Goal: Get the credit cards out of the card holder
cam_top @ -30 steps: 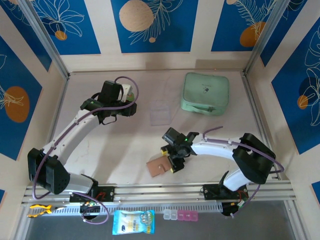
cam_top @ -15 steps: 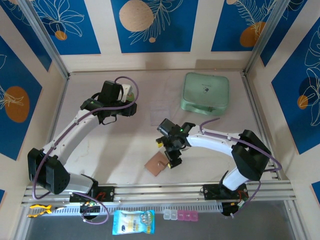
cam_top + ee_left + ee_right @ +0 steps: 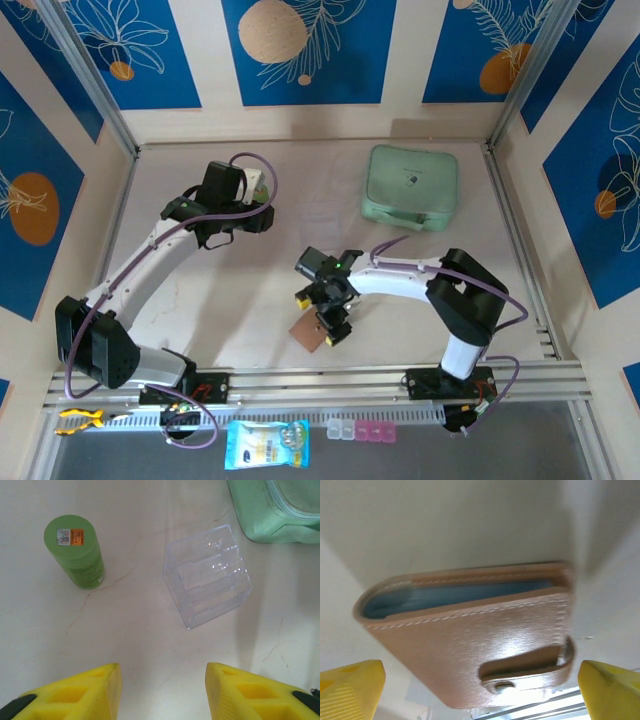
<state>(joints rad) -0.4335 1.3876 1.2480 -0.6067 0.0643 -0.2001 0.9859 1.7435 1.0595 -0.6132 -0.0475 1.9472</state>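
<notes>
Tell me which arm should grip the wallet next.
Right. The right gripper, open, straddles the closed wallet, one finger each side. The left gripper hangs far off, over a clear box.

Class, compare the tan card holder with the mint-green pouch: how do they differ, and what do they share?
Colour: the card holder is salmon-tan with blue inside; the pouch is mint green. Size: the card holder is far smaller than the pouch. Place: the card holder lies near the front, under the right arm's open fingers; the pouch sits far back. Both lie on the table.
</notes>
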